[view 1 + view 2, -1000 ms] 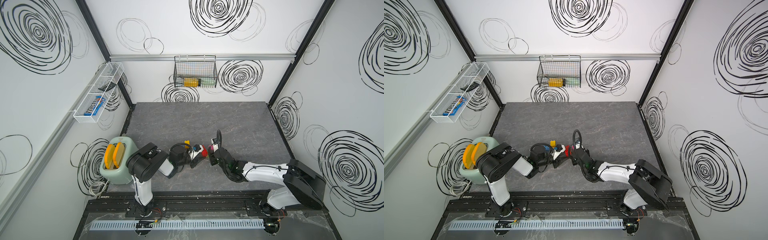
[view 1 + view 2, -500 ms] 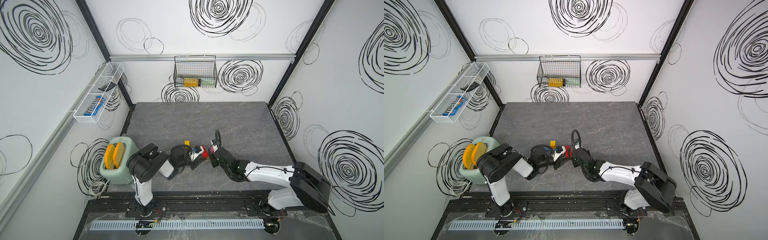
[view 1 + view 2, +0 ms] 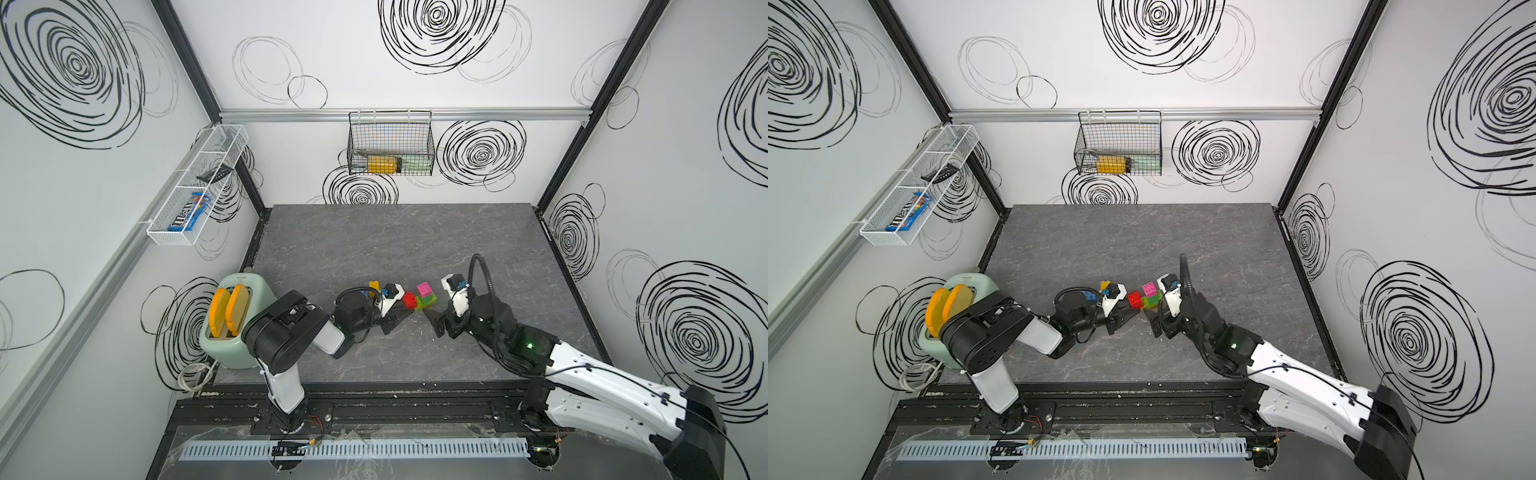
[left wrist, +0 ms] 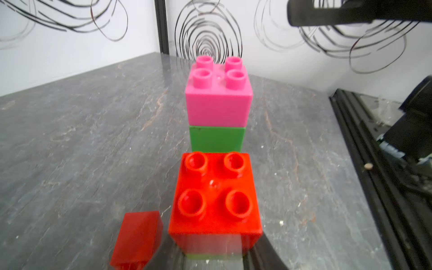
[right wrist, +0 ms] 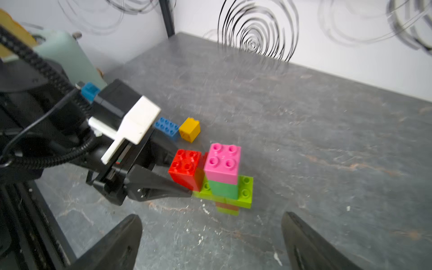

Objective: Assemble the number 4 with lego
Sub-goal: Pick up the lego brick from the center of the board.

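The lego stack stands in the front middle of the table: a pink brick [image 5: 223,163] on a dark green brick [image 5: 223,188] on a lime green base [image 5: 245,191], with a red brick [image 5: 185,168] at the base's left end. In both top views the pink brick [image 3: 424,289] [image 3: 1148,288] tops it. My left gripper [image 4: 216,254] [image 3: 401,309] is shut on the stack's red end, one finger [image 5: 163,187] lying along the base. My right gripper [image 5: 211,217] [image 3: 436,318] stands open just right of the stack, touching nothing.
Behind the left gripper lie a blue brick [image 5: 167,127] and a yellow brick [image 5: 189,129]. A second red piece [image 4: 136,238] sits beside the held red brick. A mint toaster [image 3: 232,320] stands at the front left. A wire basket [image 3: 390,145] hangs on the back wall.
My right gripper has opened wide and drawn back to the right, away from the stack, uncovering the pink brick. The left gripper keeps its hold in the same place.
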Controlling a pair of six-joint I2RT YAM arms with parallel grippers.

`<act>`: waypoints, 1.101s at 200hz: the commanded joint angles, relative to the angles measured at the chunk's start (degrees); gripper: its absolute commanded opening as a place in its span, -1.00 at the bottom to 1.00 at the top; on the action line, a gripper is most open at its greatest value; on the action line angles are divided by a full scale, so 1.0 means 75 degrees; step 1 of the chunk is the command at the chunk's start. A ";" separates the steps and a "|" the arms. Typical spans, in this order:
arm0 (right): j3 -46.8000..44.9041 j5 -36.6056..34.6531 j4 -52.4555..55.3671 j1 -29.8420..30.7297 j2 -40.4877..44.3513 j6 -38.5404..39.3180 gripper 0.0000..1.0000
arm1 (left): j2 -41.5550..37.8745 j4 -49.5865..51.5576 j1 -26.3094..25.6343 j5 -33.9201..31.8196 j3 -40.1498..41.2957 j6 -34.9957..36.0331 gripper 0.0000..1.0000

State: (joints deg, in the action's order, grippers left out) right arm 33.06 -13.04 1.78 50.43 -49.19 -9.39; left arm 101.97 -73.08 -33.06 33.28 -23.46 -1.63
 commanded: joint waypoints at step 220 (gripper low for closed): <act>-0.0001 0.2481 0.0084 -0.4556 -0.1176 -0.2270 0.95 | 0.4234 1.1238 0.1487 0.1591 -1.0814 -0.3935 -0.95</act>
State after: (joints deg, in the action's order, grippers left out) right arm 32.84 4.14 3.53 16.56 -59.27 -26.11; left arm 129.16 11.68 -22.92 35.92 -99.20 -25.32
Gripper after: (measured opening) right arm 0.975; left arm 0.364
